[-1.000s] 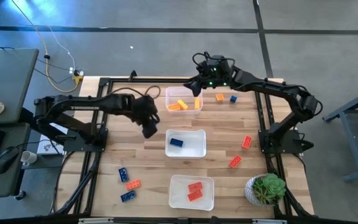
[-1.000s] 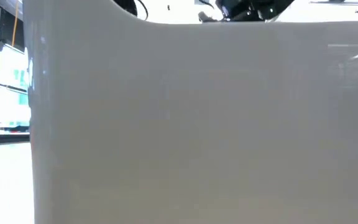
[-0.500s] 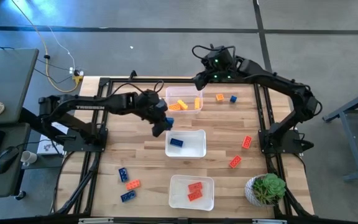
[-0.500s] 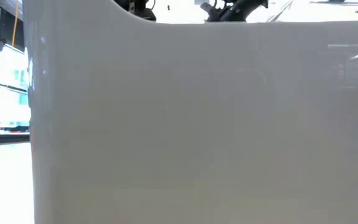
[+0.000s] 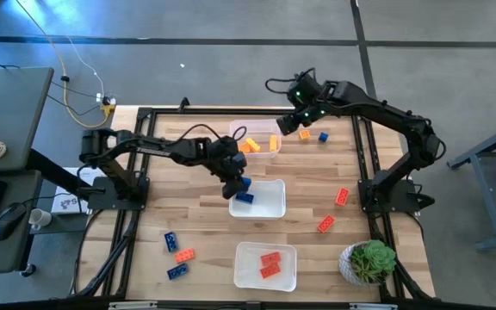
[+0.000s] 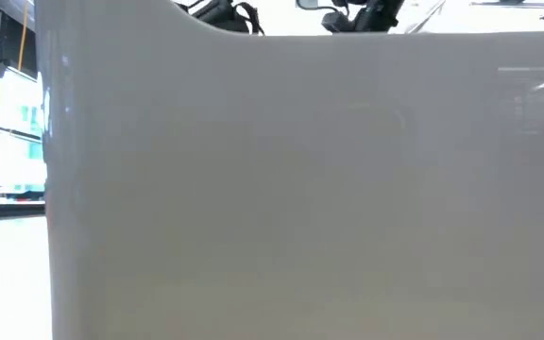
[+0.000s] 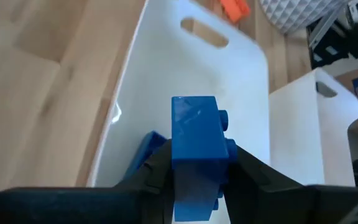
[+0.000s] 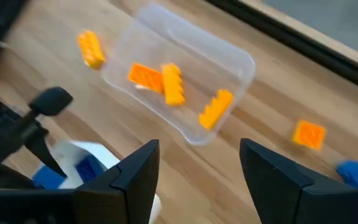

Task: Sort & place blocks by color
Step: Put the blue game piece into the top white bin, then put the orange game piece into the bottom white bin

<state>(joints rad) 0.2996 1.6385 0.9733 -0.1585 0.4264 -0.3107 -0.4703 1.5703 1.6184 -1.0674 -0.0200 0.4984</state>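
Observation:
My left gripper [image 5: 238, 182] is shut on a blue brick [image 7: 194, 146] over the left end of the middle clear tub [image 5: 269, 207]. Another blue brick [image 5: 244, 197] lies in that tub. My right gripper [image 8: 197, 180] hangs open and holds nothing, above the table just right of the far tub [image 5: 255, 138], which holds several yellow-orange bricks [image 8: 173, 84]. The near tub [image 5: 265, 275] holds red bricks [image 5: 270, 263]. Loose bricks lie flat on the table to the right and at the near left. My left gripper pinches the blue brick by two opposite faces near its lower end [image 7: 194, 186], between its two fingers. The fingers slant down from the table's left. The brick sticks out past the fingertips, studs [image 7: 224, 118] turned sideways, lifted clear above the tub's floor.
Right of the far tub lie an orange brick [image 5: 304, 134] and a blue one [image 5: 323, 136]. Two red bricks [image 5: 342, 195] [image 5: 325, 224] lie farther right. Blue and orange bricks [image 5: 177, 256] lie at the near left. A potted plant [image 5: 368, 261] stands at the near right corner. A white tub wall [image 6: 272, 189] blocks the low view.
My left gripper has carried the blue brick toward the table's right and down, from left of the far tub to over the middle tub's left end, tipping more downward. My right gripper has drawn toward the right, off the far tub, staying open.

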